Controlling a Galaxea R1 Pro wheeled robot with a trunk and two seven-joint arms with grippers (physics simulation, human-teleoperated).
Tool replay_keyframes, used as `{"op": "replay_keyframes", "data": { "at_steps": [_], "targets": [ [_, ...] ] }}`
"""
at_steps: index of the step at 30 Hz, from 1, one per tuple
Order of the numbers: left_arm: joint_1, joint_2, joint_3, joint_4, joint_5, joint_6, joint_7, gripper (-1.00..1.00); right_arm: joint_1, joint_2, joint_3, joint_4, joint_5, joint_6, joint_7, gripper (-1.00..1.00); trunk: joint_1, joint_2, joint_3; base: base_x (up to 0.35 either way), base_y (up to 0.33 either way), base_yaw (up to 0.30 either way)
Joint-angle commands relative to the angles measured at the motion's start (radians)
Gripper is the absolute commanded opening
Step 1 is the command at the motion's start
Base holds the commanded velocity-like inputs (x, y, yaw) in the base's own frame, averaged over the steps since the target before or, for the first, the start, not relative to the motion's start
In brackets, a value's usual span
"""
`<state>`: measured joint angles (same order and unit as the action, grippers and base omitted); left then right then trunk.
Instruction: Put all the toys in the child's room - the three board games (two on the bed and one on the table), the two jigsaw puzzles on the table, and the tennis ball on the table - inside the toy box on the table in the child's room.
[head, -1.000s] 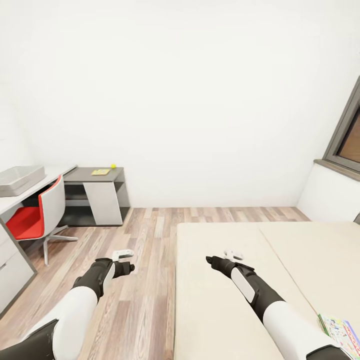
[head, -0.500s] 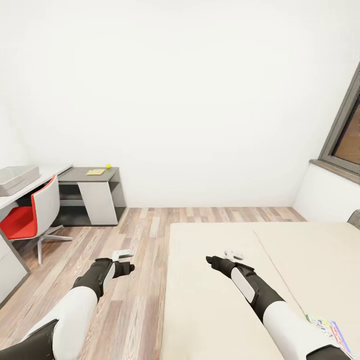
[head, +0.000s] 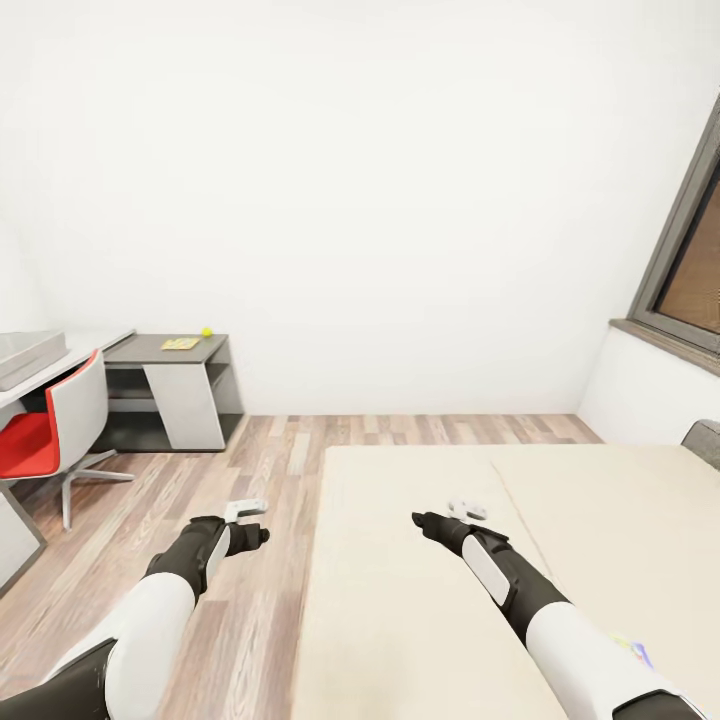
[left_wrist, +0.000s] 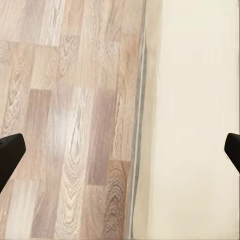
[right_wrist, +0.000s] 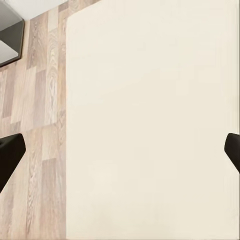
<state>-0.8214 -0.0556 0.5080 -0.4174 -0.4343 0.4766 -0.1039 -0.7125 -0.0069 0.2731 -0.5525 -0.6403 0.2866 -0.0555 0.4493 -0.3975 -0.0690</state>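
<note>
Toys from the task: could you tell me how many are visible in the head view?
3: a tennis ball and a flat box on the dark desk section, and a sliver of a colourful box beside the right arm. Others may be hidden.

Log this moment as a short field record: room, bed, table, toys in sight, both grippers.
room: white walls, wood-plank floor, window
bed: beige mattress, beneath the right arm
table: far left, red chair in front
toy box: grey, on the table's pale section
toys in sight: tennis ball and a flat yellow box on the dark section
left gripper: open, empty
right gripper: open, empty
</note>
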Motion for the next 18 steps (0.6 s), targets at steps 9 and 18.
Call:
{"op": "replay_keyframes", "data": {
  "at_steps": [9, 18],
  "targets": [
    [-0.001, -0.001, 0.007, -0.003, -0.010, 0.005, -0.008, 1.00, -0.001, -0.001, 0.005, -0.002, -0.005, 0.003, -0.006, 1.00, 0.001, -0.002, -0.002, 0.000, -0.214, 0.000],
    [-0.001, -0.001, 0.007, -0.003, -0.010, 0.005, -0.008, 1.00, -0.001, -0.001, 0.005, -0.001, -0.005, 0.003, -0.006, 1.00, 0.001, -0.002, -0.002, 0.000, -0.214, 0.000]
  ]
}}
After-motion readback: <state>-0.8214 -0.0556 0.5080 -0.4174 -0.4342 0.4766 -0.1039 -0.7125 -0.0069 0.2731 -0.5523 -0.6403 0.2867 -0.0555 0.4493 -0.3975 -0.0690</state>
